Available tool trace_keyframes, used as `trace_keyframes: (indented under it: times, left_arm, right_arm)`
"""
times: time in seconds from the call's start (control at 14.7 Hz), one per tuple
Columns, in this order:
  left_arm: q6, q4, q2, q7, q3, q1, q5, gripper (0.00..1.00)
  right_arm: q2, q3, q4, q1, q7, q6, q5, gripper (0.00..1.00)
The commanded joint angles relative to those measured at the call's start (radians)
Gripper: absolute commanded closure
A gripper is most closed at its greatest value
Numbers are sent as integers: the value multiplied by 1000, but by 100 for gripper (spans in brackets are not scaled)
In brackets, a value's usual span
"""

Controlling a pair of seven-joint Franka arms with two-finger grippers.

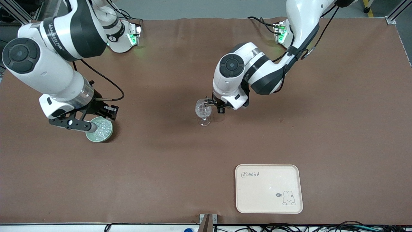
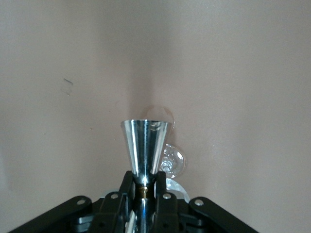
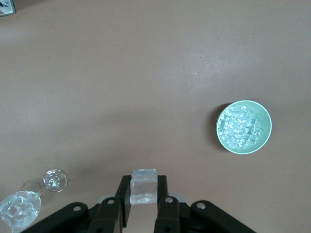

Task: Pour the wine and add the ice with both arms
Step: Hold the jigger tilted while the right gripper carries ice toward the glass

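Note:
A stemmed glass stands mid-table with clear ice lumps in its bowl; it also shows in the left wrist view and the right wrist view. My left gripper is shut on a shiny metal measuring cup, tipped with its wide mouth toward the glass. My right gripper hangs high between the glass and the green bowl of ice, shut on one clear ice cube. Wine is out of view.
A cream tray with a rabbit print lies near the front edge, toward the left arm's end. Brown cloth covers the table. Both arm bases stand along the edge farthest from the front camera.

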Motion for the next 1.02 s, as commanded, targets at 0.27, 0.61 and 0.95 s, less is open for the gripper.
trace_keyframes:
  times: [0.27,0.61,0.95]
  left_arm:
    - [-20,30,-9,166,-2,47,-162,100]
    - [-5,31,-20,341,-5,127,-332,100]
    - [81,82,4,563,-3,274,-547,100]
  right_arm:
    - [8,-7,19,8,13,-8,12,87]
    - [12,-7,19,18,36,4,12,87]
    - [55,-7,22,112,212,76,13,89]
